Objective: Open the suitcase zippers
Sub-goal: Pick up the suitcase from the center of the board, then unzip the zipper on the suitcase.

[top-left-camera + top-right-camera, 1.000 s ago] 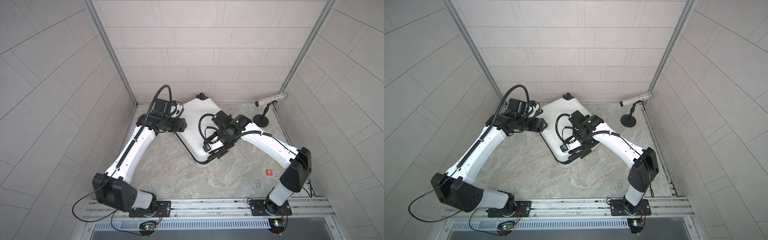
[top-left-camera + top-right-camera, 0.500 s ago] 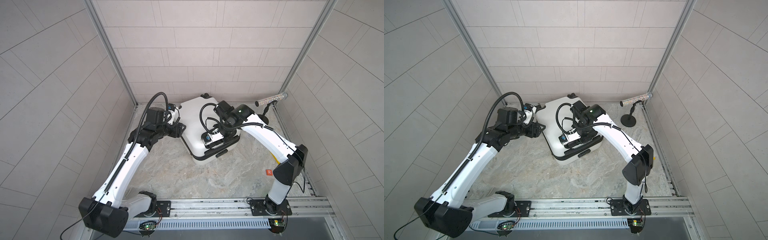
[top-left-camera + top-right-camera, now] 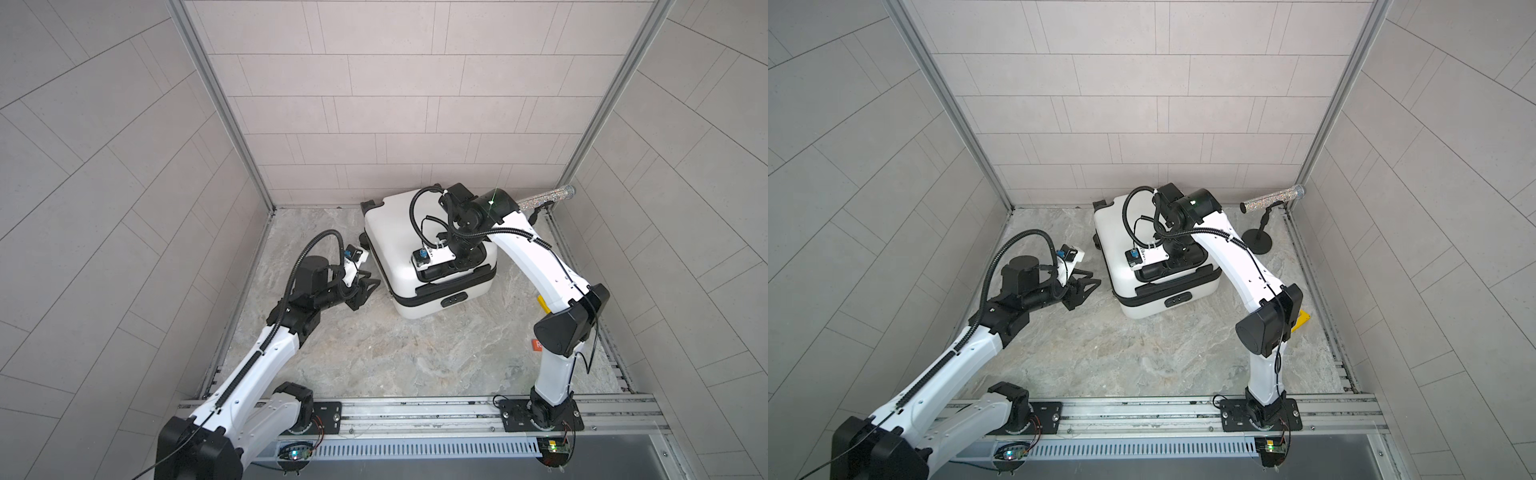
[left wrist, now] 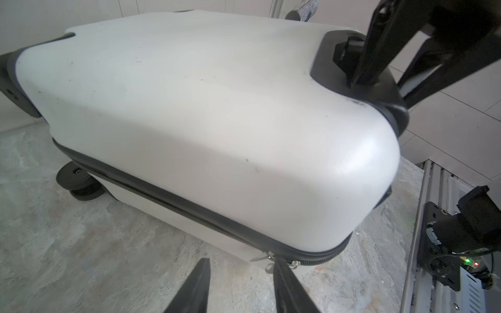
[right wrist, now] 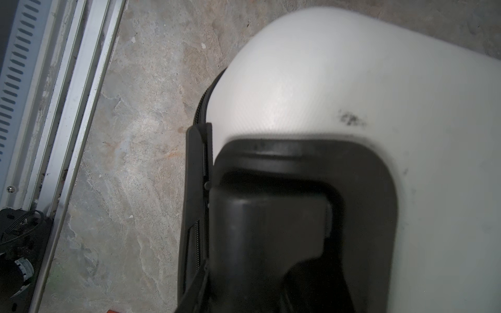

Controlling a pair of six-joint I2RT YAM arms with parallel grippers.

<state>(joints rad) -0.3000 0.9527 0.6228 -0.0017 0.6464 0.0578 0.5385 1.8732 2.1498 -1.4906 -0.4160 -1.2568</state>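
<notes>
While pinning suitcase (image 3: 395,232) flat on surface (image 3: 415,357) near back wall (image 3: 415,124): right end effector (image 3: 463,264), closed on black handle (image 5: 271,230), likely to steady it. Left end effector (image 4: 241,268): part-open, empty, aimed at zipper pulls (image 4: 271,257) on corner, ready to pinch.

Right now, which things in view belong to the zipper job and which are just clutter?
Job:
- suitcase
- zipper band around its seam, pulls at one corner
- left gripper, open, close to the pulls
- right gripper, clamped on the suitcase's handle end

Lying about:
- glitter microphone on its black stand
- orange tag
- yellow piece
</notes>
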